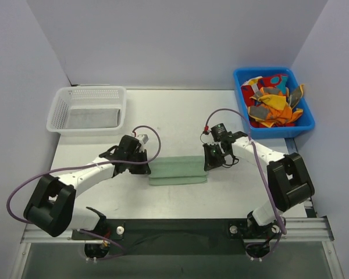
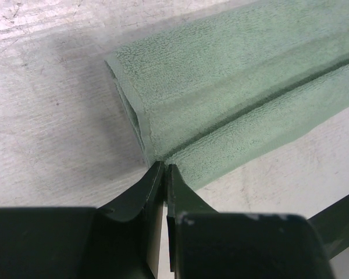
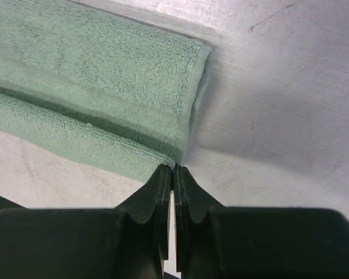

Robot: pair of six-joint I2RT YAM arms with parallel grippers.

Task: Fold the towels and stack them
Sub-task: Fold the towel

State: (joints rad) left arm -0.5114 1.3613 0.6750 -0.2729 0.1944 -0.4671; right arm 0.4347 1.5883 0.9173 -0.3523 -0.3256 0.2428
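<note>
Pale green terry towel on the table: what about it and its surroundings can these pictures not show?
Wrist views: whether the left gripper or right gripper pinches the pale green terry towel; their closed fingertips hide the contact.
Top view: how many crumpled colourful towels fill the blue plastic bin; tangled and too small.

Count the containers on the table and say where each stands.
2. The white mesh basket stands far left, holding a grey towel; the blue bin stands far right, heaped with colourful towels. None appears hidden.
</note>
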